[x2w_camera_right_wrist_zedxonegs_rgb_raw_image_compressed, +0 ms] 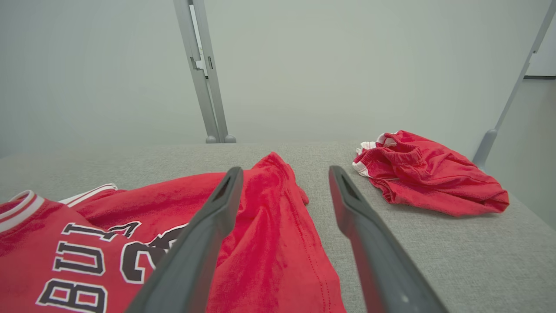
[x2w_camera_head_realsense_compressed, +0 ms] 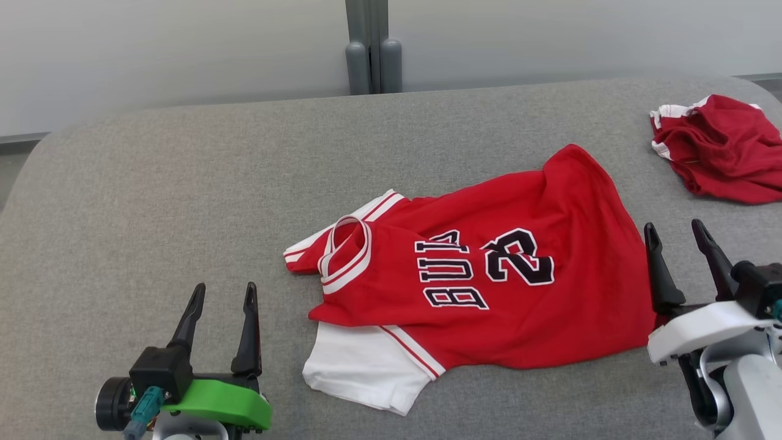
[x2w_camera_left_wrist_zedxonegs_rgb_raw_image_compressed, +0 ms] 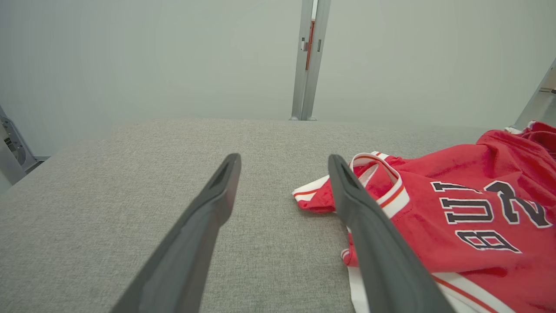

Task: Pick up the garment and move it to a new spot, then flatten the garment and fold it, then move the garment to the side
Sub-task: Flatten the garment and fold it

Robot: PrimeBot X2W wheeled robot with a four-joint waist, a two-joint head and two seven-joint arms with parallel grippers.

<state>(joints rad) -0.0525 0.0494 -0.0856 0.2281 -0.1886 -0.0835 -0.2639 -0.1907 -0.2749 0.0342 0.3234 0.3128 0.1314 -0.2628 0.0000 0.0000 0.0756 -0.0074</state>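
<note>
In the head view, the red jersey [x2w_camera_head_realsense_compressed: 489, 287] lies spread but rumpled in the middle of the grey fabric-covered table [x2w_camera_head_realsense_compressed: 183, 183], printed side up, its collar toward the robot's left and its hem toward the right, with a white sleeve poking out at the near edge. The left gripper [x2w_camera_head_realsense_compressed: 224, 287] sits at the lower left, its fingers parted and empty, apart from the jersey's collar. The right gripper [x2w_camera_head_realsense_compressed: 673, 227] sits at the lower right just beside the hem, also spread wide with nothing between its fingers. A second crumpled red garment [x2w_camera_head_realsense_compressed: 721, 146] lies well apart at the table's far right, and a grey post [x2w_camera_head_realsense_compressed: 372, 49] stands behind the far edge. In the left wrist view, the two dark fingers stand released over bare table, the right-hand one crossing in front of the collar and sleeve trim. In the right wrist view, the fingers gape open: the left-hand one lies across the jersey's hem region, the other over bare fabric; whether either touches the cloth I cannot tell.
</note>
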